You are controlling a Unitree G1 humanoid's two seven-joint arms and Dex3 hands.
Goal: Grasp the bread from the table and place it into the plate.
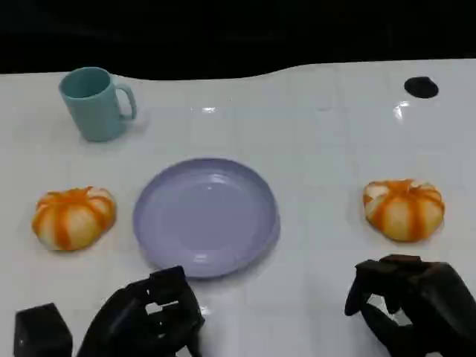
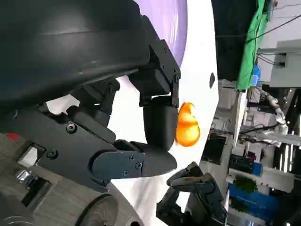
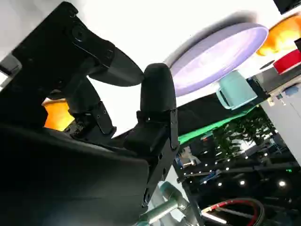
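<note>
Two buns on bench: left bun (image 1: 73, 216) and right bun (image 1: 404, 208), either side of plate (image 1: 206, 216). Probably soft, light; squeeze sides gently. Left robot hand (image 1: 147, 316) and right robot hand (image 1: 413, 301) empty, fingers closed.

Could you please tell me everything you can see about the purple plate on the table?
The purple plate is round and shallow, pale lavender, with a raised rim and a smooth, faintly glossy surface that looks like plastic. It sits flat and upright near the middle of the white table, and nothing lies in it. An orange-and-cream bread roll lies on each side of it, both apart from it. Nothing touches the plate but the table.
</note>
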